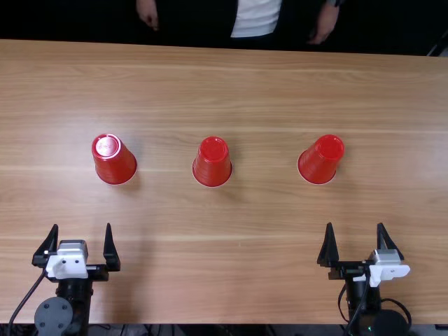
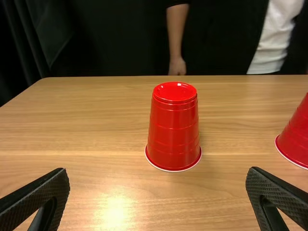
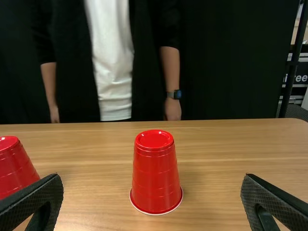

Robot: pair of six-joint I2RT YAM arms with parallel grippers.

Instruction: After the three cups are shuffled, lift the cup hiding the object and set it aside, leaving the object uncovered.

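Left hand [image 1: 81,227] and right hand [image 1: 353,227] both sit open near 3 identical upturned red plastic cups [image 1: 212,162] on the wooden bench [image 1: 224,84], so picking the wrong one looks likeliest.

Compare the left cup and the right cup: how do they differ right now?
The left cup stands ahead of the left gripper; the right cup stands ahead of the right gripper. From above, the left cup's upturned base shows a pale glare; the right cup's looks plain red. Both are red, upside down on the table, untouched, alike in shape.
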